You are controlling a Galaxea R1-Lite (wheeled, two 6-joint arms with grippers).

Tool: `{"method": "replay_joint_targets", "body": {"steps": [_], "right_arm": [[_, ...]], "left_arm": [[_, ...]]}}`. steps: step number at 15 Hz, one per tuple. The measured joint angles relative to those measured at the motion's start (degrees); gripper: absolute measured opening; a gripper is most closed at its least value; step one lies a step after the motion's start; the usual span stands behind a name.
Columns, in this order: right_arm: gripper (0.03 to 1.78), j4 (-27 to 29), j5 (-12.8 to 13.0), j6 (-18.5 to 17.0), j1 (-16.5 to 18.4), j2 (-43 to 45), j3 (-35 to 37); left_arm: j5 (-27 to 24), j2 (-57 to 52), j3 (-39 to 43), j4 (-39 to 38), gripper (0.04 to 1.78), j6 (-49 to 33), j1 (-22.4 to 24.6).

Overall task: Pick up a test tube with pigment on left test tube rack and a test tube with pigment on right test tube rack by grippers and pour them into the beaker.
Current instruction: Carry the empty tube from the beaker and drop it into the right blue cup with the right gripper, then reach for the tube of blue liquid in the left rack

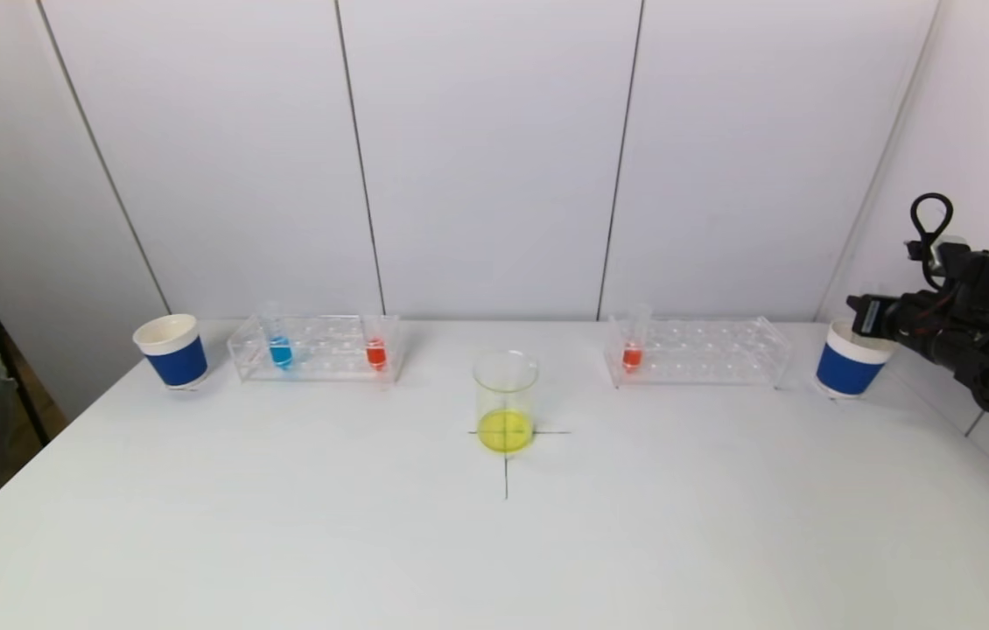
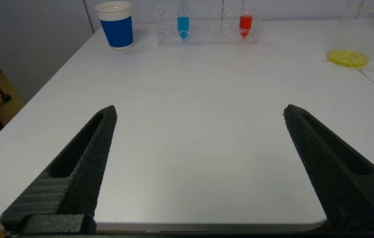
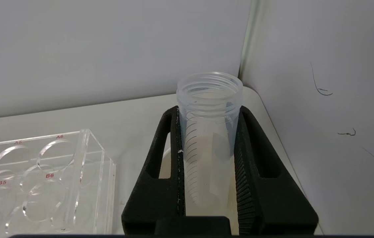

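White table [image 1: 284, 525] with a black cross mark [image 1: 508, 477], bearing a beaker [image 1: 505, 401] on the cross, two clear racks [image 1: 319, 348] [image 1: 700, 352] behind, and a blue paper cup [image 1: 172, 351] [image 1: 847, 360] at each end.

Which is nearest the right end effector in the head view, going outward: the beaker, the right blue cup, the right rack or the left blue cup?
From the right end effector, shut on an empty test tube:
1. Right blue cup, just below it at the table's right.
2. Right rack, next inward.
3. Beaker, table centre.
4. Left blue cup, far left.
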State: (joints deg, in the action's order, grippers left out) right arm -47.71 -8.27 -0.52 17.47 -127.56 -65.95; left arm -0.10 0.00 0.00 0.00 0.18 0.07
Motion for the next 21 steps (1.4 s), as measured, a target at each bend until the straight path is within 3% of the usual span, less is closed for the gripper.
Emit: {"method": "replay_joint_targets", "body": {"steps": [3,5,10,13,17,21], "right_arm": [[0.55,-0.18,0.00,0.01,0.02,0.06,0.41],[0.70,-0.24,0.02,-0.07,0.05,0.09,0.49],[1.43,-0.24,0.04,-0.05,0.11,0.33,0.55],[1.71,-0.24,0.00,-0.18,0.22,0.63,0.63],[1.77,0.65,-0.13,-0.35,0.05,4.24,0.71],[1.77,1.16,-0.07,-0.49,-4.55,13.46,3.28]], "left_arm": [[0.00,0.00,0.00,0.00,1.76,0.00,0.00],[0.00,0.00,0.00,0.00,1.76,-0.02,0.00],[0.00,0.00,0.00,0.00,1.76,0.00,0.00],[0.00,0.00,0.00,0.02,1.76,-0.02,0.00],[0.00,0.00,0.00,0.00,1.76,0.00,0.00],[0.00,0.00,0.00,0.00,1.76,0.00,0.00]]}}
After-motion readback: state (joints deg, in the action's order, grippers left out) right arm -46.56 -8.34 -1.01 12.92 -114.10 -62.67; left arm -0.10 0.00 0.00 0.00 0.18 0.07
